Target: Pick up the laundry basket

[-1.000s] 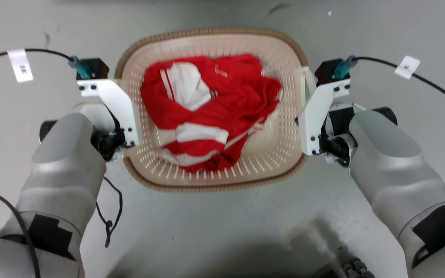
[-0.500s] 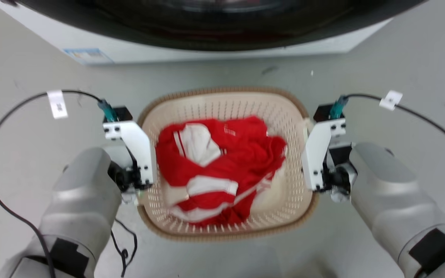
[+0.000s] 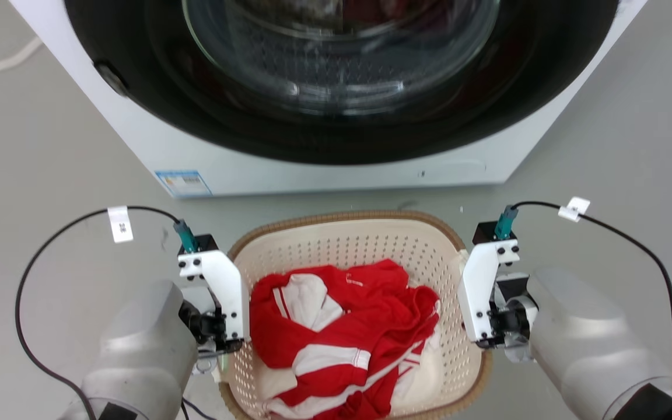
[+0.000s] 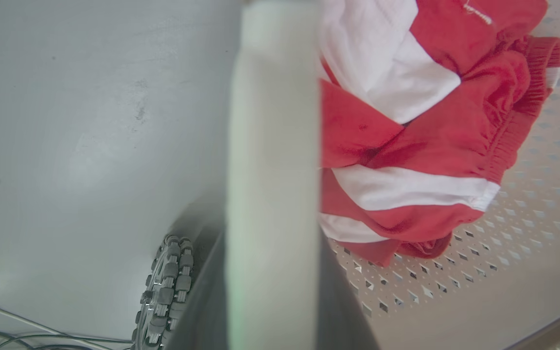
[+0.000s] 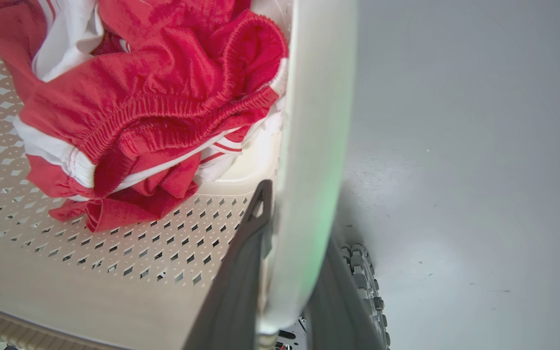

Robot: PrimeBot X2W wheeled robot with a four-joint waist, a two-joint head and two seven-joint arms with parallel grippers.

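Observation:
The laundry basket [image 3: 347, 242], cream with a brown woven-look rim, hangs between my two arms in front of the washing machine. Crumpled red and white clothes [image 3: 342, 332] lie inside it. My left gripper [image 4: 272, 272] is shut on the white left handle [image 4: 272, 121], which runs up between its dark fingers. On the other side, my right gripper [image 5: 285, 262] is shut on the right handle [image 5: 319, 121]. In the head view the white wrist brackets [image 3: 222, 291] hide the fingers.
A white front-loading washing machine [image 3: 336, 87] with a dark round door stands just beyond the basket. Grey floor [image 3: 50, 146] lies to both sides. A studded wheel of my base shows below each handle [image 4: 166, 291] [image 5: 365, 282]. Cables loop from both wrists.
The head camera has tilted up, so the whole picture slid down and the washing machine came into view. Both grippers have stayed on the basket's handles.

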